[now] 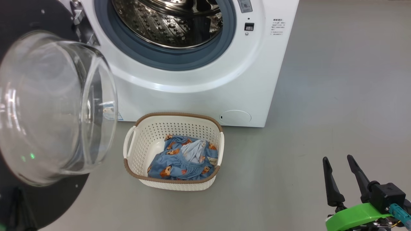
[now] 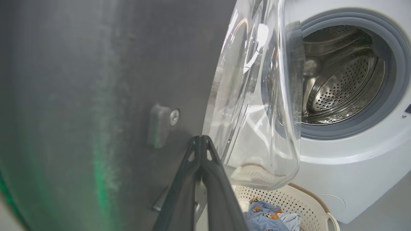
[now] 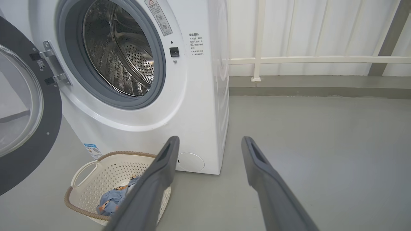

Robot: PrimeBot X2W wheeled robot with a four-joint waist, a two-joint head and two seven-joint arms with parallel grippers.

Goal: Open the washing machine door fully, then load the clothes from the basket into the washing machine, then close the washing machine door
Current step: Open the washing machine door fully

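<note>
The washing machine point(image 1: 199, 93) stands with its steel drum point(image 1: 170, 22) exposed. The washing machine door point(image 1: 54, 106) is swung out to the left, its glass bowl bulging toward me. On the floor in front sits the basket point(image 1: 179, 114) holding the clothes point(image 1: 183, 160), blue fabric with bear prints. My right gripper point(image 1: 337, 158) hangs open at the lower right, well right of the basket, with nothing between its fingers. In the left wrist view my left gripper point(image 2: 200, 139) is shut and empty, its tips close against the door's black inner face point(image 2: 112, 96) beside the glass bowl point(image 2: 257, 112).
Grey floor point(image 1: 321, 112) spreads to the right of the machine. In the right wrist view a white railing point(image 3: 314, 60) and pale wall run behind the machine. A round low flap point(image 1: 235, 117) sits at the machine's base.
</note>
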